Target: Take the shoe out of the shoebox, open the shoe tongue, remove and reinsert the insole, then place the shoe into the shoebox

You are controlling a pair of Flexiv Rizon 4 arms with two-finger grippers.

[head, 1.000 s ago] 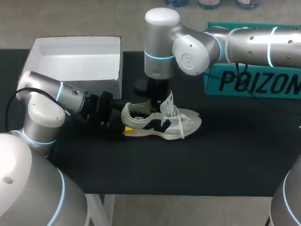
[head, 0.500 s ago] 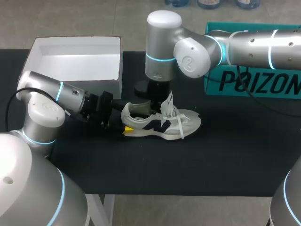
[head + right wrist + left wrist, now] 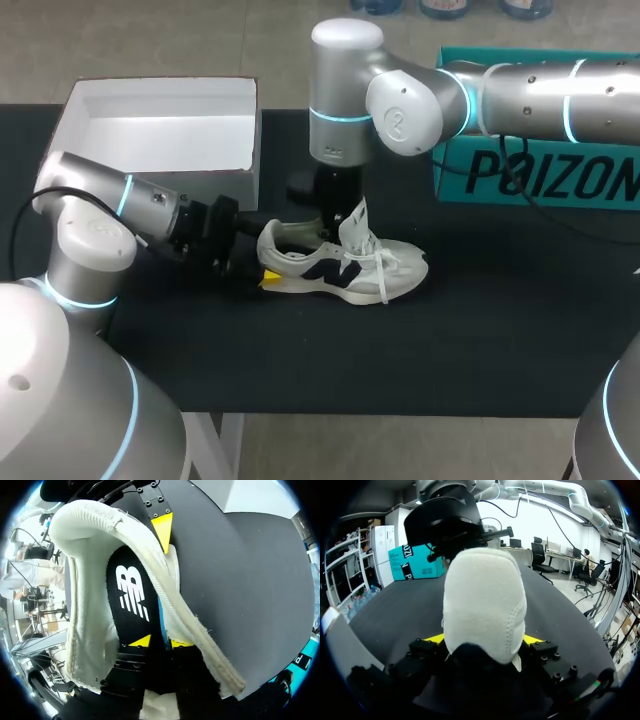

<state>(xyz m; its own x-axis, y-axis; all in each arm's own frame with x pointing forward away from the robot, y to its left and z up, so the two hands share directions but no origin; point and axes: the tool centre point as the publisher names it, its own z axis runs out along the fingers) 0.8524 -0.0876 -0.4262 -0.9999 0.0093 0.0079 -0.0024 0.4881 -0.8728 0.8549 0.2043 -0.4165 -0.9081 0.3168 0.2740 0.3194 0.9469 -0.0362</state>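
**At mid-table, a shoe held at the heel**

Near the middle of the black table (image 3: 420, 350) the white shoe (image 3: 340, 268) lies on its sole, heel to the left and toe to the right, its tongue (image 3: 355, 222) standing up. It is out of the white shoebox (image 3: 160, 88), which sits open at the far left, just beyond the heel. A teal box (image 3: 530, 170) stands at the far right.

The left gripper (image 3: 482, 640) comes in low from the left and pinches the padded heel, one yellow tip against each side of it.

The right gripper (image 3: 160, 642) reaches down from above into the shoe's opening, just behind the tongue. Its tips stand close together, with the edge of the black insole (image 3: 130, 595) running between them, pinched. The rest of the insole lies inside the shoe, towards the heel.
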